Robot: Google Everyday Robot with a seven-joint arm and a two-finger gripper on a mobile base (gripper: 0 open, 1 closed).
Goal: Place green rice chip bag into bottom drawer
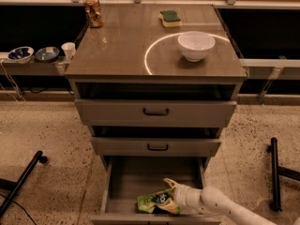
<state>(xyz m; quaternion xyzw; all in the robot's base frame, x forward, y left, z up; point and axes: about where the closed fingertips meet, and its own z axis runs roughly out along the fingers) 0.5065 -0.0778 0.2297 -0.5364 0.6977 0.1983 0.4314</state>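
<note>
- The green rice chip bag (pixel 156 201), at the bottom drawer (pixel 140 175) front edge, looks light, crinkly and slippery; pinch an edge seam.
- The gripper (pixel 171 191) sits at its right edge; it is open, not grasping.

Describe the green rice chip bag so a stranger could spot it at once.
Find the grey cabinet, then its open bottom drawer. Near the drawer's front lies the green rice chip bag, the gripper at its right edge. Crinkled and bright green, it is unlike the sponge up top.
</note>
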